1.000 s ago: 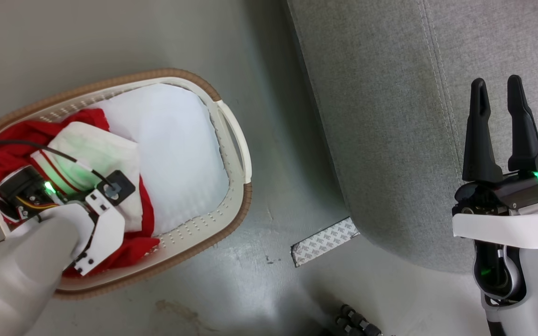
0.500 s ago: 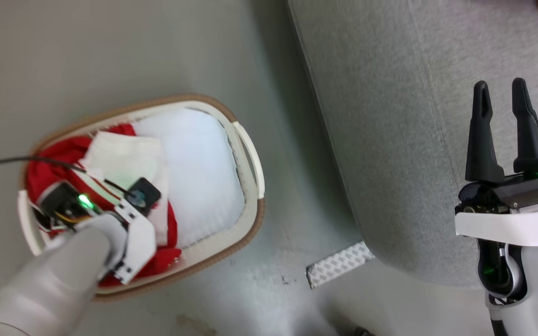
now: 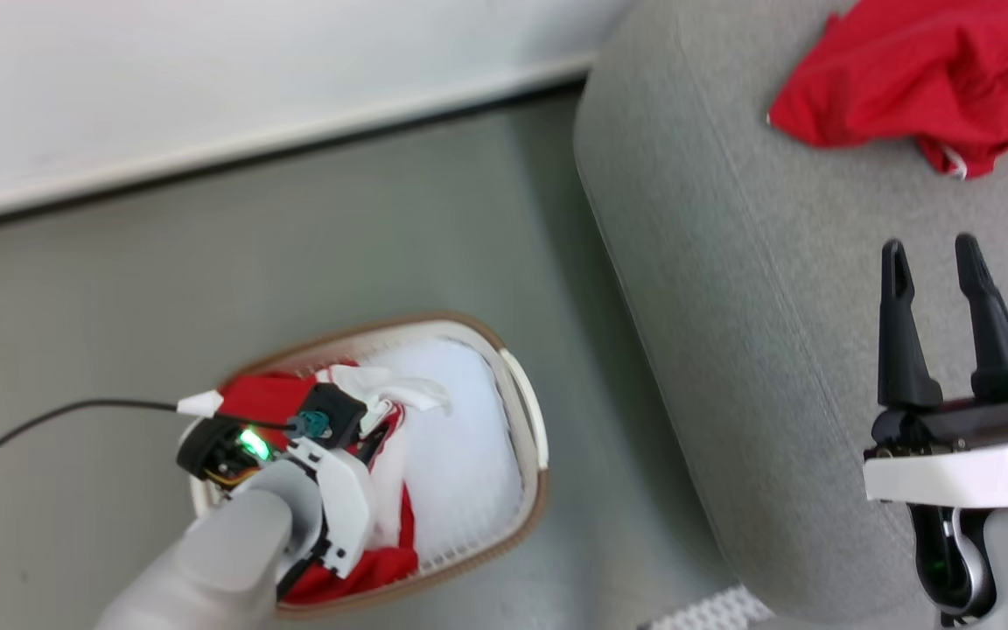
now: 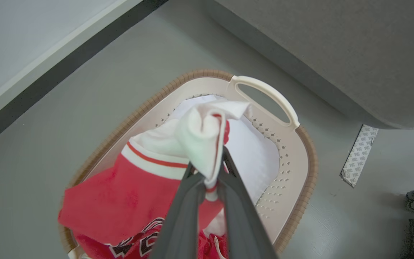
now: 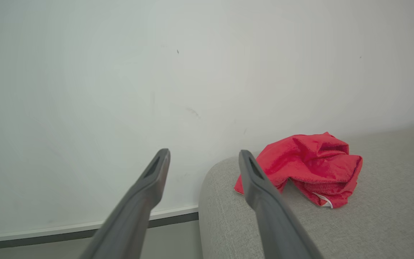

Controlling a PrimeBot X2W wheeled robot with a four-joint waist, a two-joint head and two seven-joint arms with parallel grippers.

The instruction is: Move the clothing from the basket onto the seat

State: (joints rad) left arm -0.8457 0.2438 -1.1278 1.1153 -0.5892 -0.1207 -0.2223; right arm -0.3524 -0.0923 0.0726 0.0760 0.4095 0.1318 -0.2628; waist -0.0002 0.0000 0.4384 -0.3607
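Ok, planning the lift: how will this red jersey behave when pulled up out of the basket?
Likely floppy: the jersey folds and drapes from the left gripper. Probably light, since one pinch holds it. Its hanging tail may drag on the basket rim.

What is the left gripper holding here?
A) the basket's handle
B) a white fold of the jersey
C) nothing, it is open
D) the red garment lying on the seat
B: the left wrist view shows the left gripper closed on a white fold of the jersey, over the basket.
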